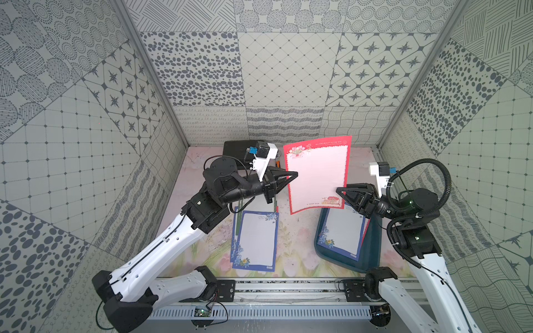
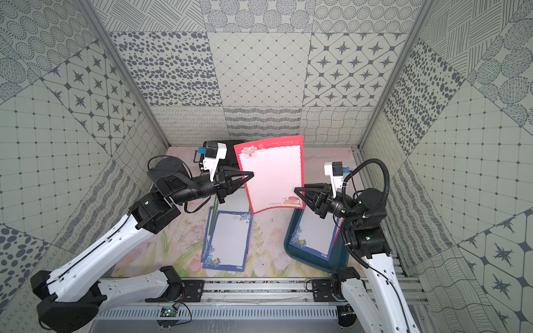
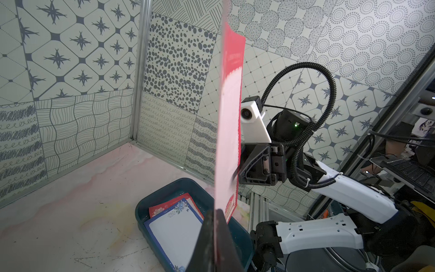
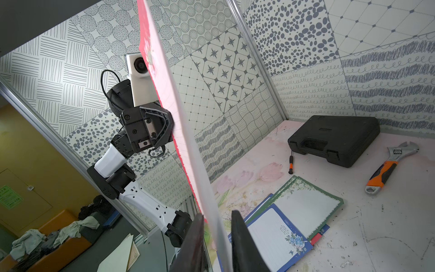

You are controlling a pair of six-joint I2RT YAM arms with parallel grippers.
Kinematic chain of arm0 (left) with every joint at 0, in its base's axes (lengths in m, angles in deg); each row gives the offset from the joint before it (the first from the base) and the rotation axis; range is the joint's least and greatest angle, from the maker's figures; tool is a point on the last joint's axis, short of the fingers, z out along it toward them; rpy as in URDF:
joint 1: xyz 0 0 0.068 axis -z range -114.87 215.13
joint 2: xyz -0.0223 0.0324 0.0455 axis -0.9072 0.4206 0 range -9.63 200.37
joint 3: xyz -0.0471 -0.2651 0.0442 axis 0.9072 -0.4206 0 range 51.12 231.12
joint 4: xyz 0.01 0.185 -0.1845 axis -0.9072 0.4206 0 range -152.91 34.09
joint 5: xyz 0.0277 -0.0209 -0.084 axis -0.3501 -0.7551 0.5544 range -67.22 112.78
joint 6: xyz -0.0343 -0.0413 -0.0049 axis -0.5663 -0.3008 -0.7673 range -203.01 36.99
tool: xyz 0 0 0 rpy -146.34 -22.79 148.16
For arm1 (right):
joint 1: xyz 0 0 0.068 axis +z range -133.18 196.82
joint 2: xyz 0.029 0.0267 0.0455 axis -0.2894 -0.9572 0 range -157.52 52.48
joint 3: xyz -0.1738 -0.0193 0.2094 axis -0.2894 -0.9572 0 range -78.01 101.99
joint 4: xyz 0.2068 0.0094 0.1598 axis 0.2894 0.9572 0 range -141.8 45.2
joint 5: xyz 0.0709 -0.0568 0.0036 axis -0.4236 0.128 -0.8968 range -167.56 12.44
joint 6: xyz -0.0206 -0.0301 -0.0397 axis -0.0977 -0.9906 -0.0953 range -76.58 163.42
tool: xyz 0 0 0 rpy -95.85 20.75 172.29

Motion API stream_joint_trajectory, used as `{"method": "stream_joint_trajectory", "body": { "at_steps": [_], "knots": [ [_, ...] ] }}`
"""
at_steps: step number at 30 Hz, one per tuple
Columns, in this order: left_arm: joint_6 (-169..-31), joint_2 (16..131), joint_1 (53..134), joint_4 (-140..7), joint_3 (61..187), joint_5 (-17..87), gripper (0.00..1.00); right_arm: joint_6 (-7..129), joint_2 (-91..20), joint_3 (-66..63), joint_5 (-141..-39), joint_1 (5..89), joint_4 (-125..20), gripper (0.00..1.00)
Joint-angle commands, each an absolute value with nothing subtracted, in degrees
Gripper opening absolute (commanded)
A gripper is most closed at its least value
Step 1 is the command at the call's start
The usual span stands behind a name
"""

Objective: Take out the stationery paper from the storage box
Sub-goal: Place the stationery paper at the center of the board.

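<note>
A red-bordered sheet of stationery paper (image 1: 317,176) (image 2: 274,176) hangs upright in the air between both arms. My left gripper (image 1: 295,174) (image 3: 215,212) is shut on its left edge. My right gripper (image 1: 338,191) (image 4: 217,214) sits at the sheet's lower right edge, its jaws parted, with the sheet (image 4: 179,117) passing through the gap. Below it the dark teal storage box (image 1: 372,245) (image 3: 164,190) holds a blue-bordered sheet (image 1: 343,230) (image 3: 174,230) over a red one (image 3: 164,207). More sheets lie stacked on the table, a blue-bordered one (image 1: 255,240) (image 4: 270,237) on top and a green-bordered one (image 4: 306,205) beneath.
A black tool case (image 4: 334,139) (image 1: 239,147) stands at the back of the table. An adjustable wrench with an orange handle (image 4: 386,167) and a small screwdriver (image 4: 291,162) lie near it. Patterned walls close in three sides.
</note>
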State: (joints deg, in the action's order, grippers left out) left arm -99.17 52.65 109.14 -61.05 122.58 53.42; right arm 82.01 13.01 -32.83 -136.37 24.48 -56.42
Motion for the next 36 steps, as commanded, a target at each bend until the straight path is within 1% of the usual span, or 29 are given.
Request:
{"method": "stream_joint_trajectory", "body": {
  "at_steps": [1, 3, 4, 6, 7, 10, 14, 17, 24, 29, 33, 36],
  "knots": [
    [-100.2, 52.3, 109.0, -62.6, 121.8, 51.9, 0.00, 81.9, 13.2, -33.4, -135.6, 24.9, -59.6, 0.24],
    [-100.3, 52.0, 109.0, -62.3, 121.4, 51.5, 0.00, 81.8, 13.1, -33.4, -135.6, 25.0, -59.6, 0.28],
    [-100.2, 52.0, 109.0, -61.7, 121.5, 51.2, 0.00, 81.8, 13.2, -33.4, -135.3, 25.0, -59.4, 0.34],
    [-99.4, 51.9, 109.0, -59.1, 122.2, 50.4, 0.00, 81.2, 13.2, -33.0, -133.9, 25.0, -57.8, 0.60],
    [-98.7, 52.0, 109.0, -56.6, 123.0, 49.4, 0.00, 80.7, 13.4, -32.8, -132.8, 25.0, -56.7, 0.68],
    [-96.8, 52.5, 108.9, -46.3, 126.7, 45.9, 0.00, 79.2, 14.3, -32.6, -129.5, 25.0, -55.0, 0.80],
    [-96.4, 53.0, 108.8, -34.4, 129.9, 44.9, 0.00, 77.3, 15.3, -32.8, -126.4, 25.0, -53.7, 0.84],
    [-97.8, 54.2, 108.1, -26.5, 131.4, 45.9, 0.00, 76.9, 15.7, -33.2, -124.3, 25.0, -53.7, 0.85],
    [-100.5, 56.3, 103.7, -12.7, 129.5, 50.0, 0.00, 76.2, 15.2, -33.4, -122.3, 25.0, -54.7, 0.86],
    [-101.2, 59.4, 95.7, -10.8, 122.4, 58.1, 0.00, 75.9, 13.2, -33.3, -123.4, 25.0, -56.2, 0.86],
    [-103.0, 65.1, 90.0, -12.1, 116.6, 64.1, 0.00, 76.4, 13.4, -33.9, -123.6, 25.2, -57.2, 0.86],
    [-101.3, 69.6, 87.4, -12.5, 114.4, 67.0, 0.00, 76.2, 14.4, -35.0, -123.1, 25.4, -57.1, 0.86]
  ]
}}
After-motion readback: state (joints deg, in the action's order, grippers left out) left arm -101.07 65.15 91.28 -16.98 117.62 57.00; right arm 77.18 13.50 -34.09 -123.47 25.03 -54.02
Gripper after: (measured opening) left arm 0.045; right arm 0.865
